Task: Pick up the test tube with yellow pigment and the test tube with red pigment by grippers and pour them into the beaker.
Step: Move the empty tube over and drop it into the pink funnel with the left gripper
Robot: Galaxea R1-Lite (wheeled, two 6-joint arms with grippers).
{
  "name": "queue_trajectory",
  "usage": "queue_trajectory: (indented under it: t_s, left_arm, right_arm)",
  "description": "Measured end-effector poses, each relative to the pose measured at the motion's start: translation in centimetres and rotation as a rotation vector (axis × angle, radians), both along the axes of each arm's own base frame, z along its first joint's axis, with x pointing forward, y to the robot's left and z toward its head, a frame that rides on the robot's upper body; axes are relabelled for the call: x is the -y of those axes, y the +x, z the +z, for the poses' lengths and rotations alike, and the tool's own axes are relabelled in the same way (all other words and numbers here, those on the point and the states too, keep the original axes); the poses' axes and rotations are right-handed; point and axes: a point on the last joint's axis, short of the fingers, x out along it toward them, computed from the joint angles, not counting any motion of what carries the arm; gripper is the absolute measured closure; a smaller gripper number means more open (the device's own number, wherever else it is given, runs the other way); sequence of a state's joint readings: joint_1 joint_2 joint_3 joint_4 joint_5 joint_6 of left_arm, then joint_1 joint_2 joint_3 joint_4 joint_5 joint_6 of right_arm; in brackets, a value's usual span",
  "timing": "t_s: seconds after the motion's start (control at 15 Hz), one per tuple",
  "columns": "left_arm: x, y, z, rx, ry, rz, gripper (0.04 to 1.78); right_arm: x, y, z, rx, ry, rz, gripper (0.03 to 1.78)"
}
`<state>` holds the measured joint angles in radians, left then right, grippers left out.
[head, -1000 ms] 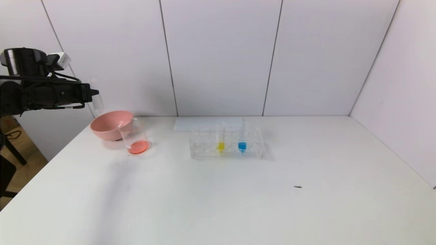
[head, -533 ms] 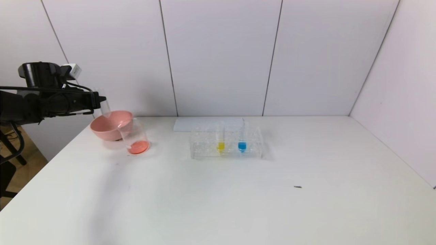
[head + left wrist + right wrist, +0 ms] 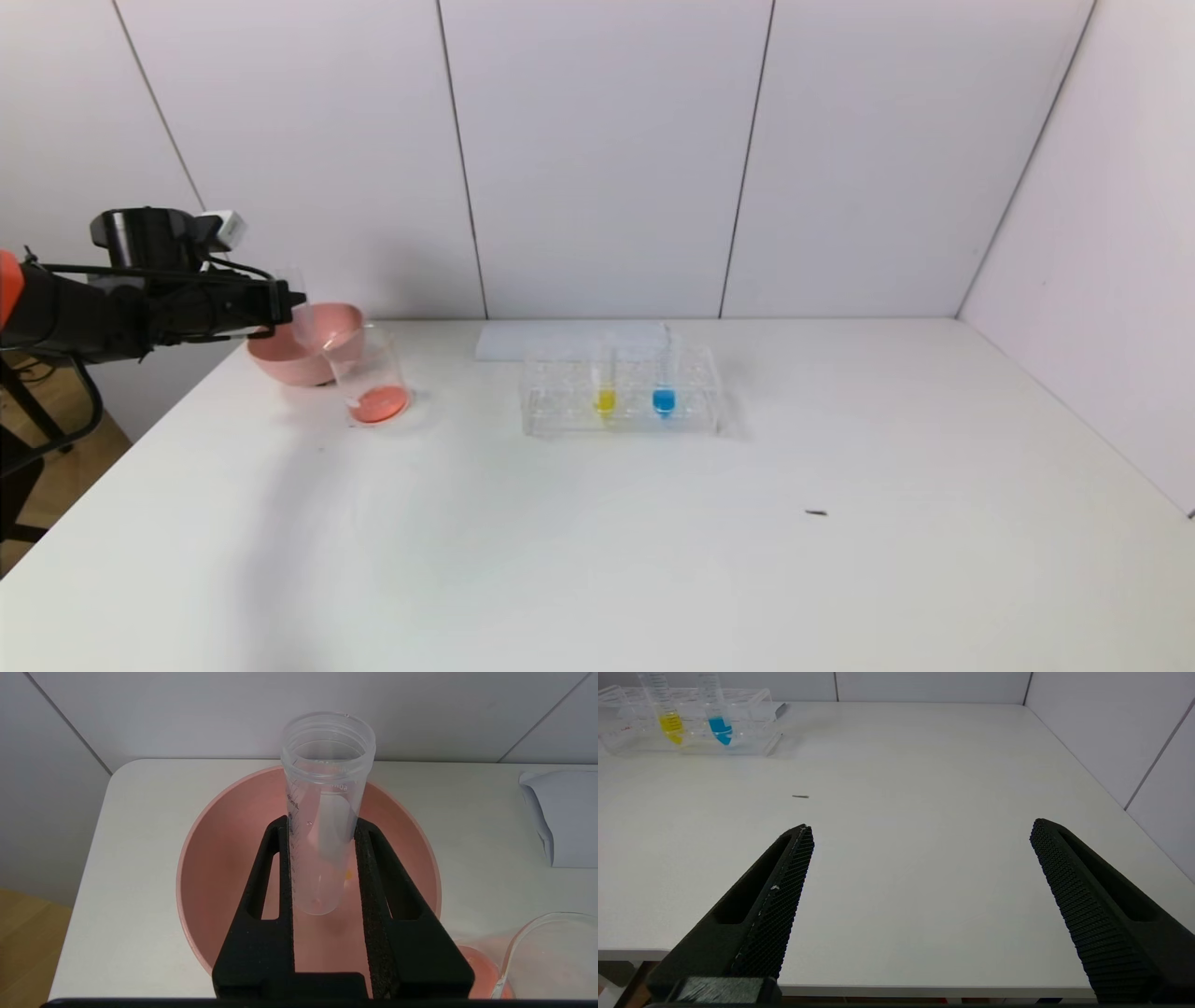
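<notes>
Now beaker [image 3: 372, 378] red-filled, held tube [image 3: 322, 812] empty

In the wrist view the left gripper [image 3: 322, 830] hides both flanks of the emptied test tube [image 3: 325, 812] it clamps. Just beside it, the beaker [image 3: 551, 956] is cut off by the frame's edge.

The right gripper [image 3: 920, 833] hangs over the near edge of the white table [image 3: 924, 788] with its 2 black fingers [image 3: 784, 882] spread wide, while far across stands the clear rack [image 3: 686, 723] holding the yellow-pigment tube [image 3: 670, 721] beside a blue-liquid tube [image 3: 720, 725].
</notes>
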<state>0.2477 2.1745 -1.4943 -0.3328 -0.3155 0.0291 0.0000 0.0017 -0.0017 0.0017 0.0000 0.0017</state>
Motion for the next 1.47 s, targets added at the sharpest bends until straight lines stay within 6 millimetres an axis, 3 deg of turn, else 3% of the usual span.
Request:
queue_trajectory:
  t_s: [1.07,1.27,1.47]
  left_arm:
    - [-0.7,1.4,-2.4,-0.013,-0.023,-0.036,1.36]
    - [-0.8,1.5,-2.6,-0.015,-0.023,-0.036,1.16]
    - [-0.8,1.5,-2.6,-0.016,-0.025,-0.037,0.69]
  right_arm:
    - [0.0,0.0,0.0,0.000,0.000,0.000,0.11]
    - [0.0,0.0,0.0,0.000,0.000,0.000,0.11]
    - [0.0,0.0,0.0,0.000,0.000,0.000,0.11]
